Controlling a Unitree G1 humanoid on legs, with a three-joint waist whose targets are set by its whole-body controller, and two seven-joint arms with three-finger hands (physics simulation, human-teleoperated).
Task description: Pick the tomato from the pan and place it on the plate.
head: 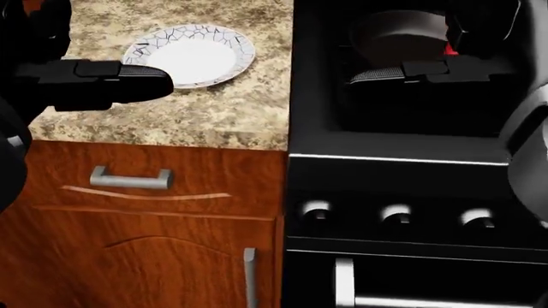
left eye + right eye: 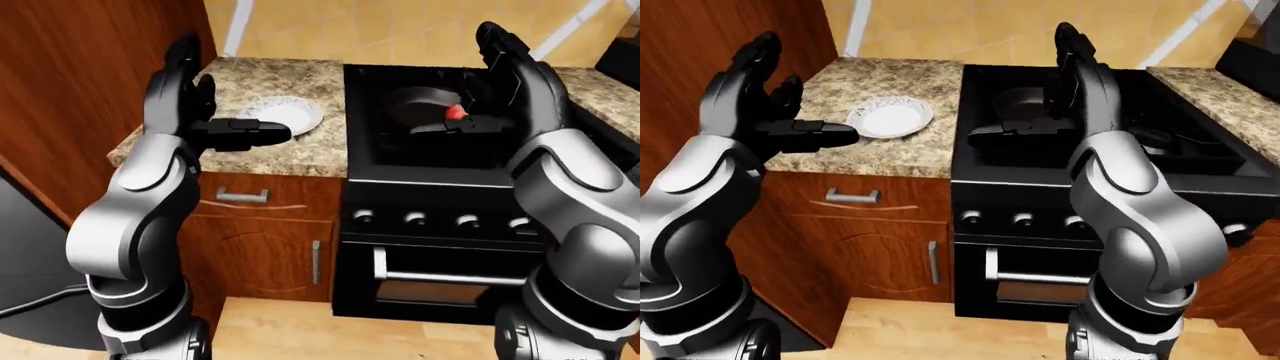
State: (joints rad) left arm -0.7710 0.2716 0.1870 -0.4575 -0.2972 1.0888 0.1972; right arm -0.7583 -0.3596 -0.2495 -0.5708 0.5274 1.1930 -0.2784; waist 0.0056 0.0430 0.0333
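The red tomato [image 2: 455, 112] lies in the black pan [image 2: 418, 105] on the black stove; in the head view only a red sliver of the tomato [image 1: 450, 49] shows behind my right hand. A white crackle-patterned plate [image 1: 193, 54] rests empty on the granite counter left of the stove. My left hand [image 2: 230, 97] is raised open, fingers up and thumb out, just left of the plate. My right hand [image 2: 468, 84] is also open and raised, standing in front of the pan with its thumb across the tomato. Neither hand holds anything.
The stove [image 1: 403, 160] has a row of knobs [image 1: 396, 215] and an oven handle [image 2: 450, 277]. Wooden cabinets with a drawer handle [image 1: 131, 178] sit under the counter [image 1: 214, 115]. A tall wooden cabinet [image 2: 90, 75] rises at the left.
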